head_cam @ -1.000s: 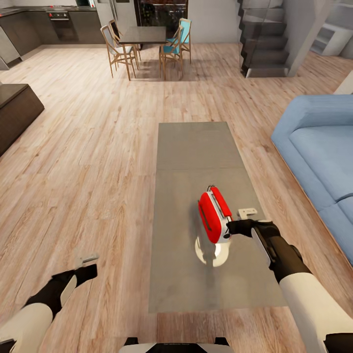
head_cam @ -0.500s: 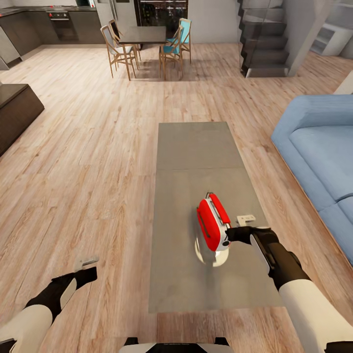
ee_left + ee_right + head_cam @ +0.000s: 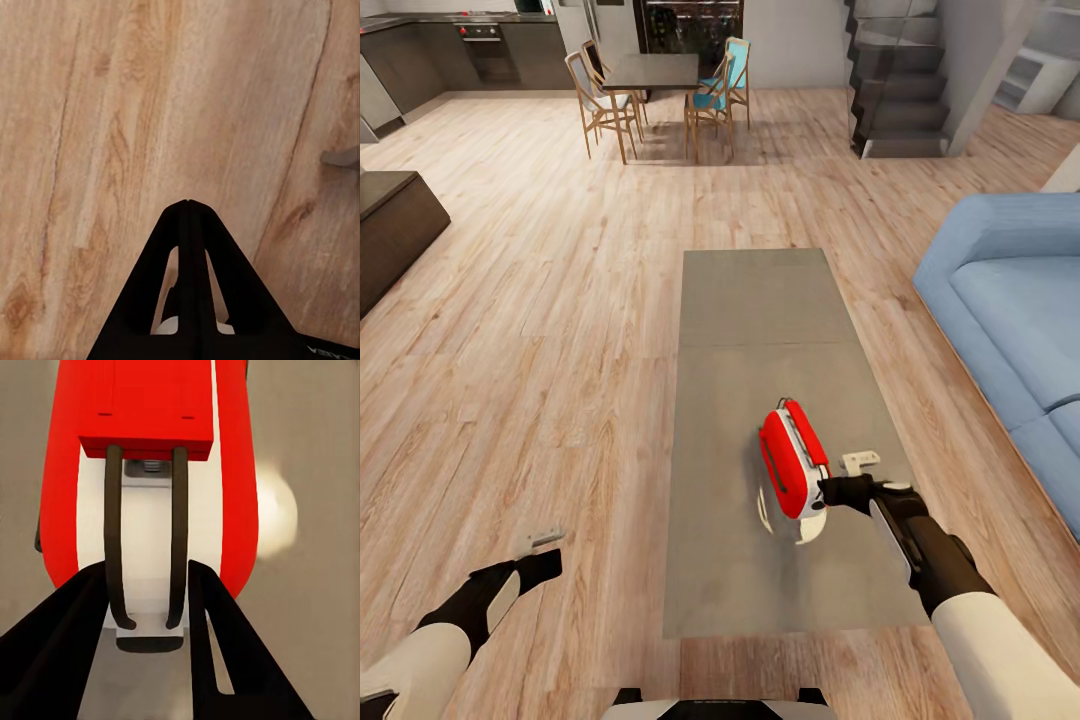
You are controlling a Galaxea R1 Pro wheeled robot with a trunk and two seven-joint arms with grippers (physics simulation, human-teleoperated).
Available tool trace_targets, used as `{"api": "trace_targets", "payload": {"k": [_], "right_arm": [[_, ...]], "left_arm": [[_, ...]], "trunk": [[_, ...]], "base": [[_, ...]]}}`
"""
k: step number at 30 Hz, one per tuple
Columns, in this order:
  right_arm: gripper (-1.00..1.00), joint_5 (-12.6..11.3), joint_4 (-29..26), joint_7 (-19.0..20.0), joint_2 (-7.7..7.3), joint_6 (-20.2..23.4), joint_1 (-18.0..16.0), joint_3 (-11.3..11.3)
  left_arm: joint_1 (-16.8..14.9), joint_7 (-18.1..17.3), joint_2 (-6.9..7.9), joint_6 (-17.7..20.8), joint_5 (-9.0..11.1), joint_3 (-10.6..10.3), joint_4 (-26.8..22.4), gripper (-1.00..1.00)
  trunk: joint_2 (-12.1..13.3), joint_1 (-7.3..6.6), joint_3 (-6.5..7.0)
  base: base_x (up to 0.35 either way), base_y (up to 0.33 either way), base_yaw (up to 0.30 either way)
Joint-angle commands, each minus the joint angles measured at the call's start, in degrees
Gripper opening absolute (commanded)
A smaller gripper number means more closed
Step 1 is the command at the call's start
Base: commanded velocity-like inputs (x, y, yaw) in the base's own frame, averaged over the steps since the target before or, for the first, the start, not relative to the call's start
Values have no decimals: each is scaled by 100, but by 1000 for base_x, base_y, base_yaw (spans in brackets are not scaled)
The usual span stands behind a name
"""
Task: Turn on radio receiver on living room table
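the left gripper [image 3: 538,547] hangs low over the wood floor [image 3: 540,330], jaws pressed together on nothing. the right gripper [image 3: 832,488] meets the radio receiver [image 3: 792,460] at its near white end — fingers [image 3: 225,660] closed on it, gripping it. the radio is held up above the grey table [image 3: 760,300], toward its near end. further off, the blue sofa [image 3: 1010,310] — then the dining table [image 3: 653,72].
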Motion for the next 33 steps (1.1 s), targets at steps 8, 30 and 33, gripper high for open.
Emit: {"api": "trace_targets", "payload": {"k": [8,30,33], "right_arm": [[-100,-20,1,-12,2,-92,51,4],[-100,-20,1,-11,35,-94,53,7],[-100,-20,1,-11,35,-94,53,7]], "left_arm": [[0,-1,63,-7,5,17,-7,-100],[0,11,19,-7,0,10,-8,-100],[0,21,16,-7,-3,10,-5,-100]], "trunk": [[-1,0,0],[-241,131,-108],[-281,153,-125]], "base": [[0,0,0],[0,0,0],[0,0,0]]}}
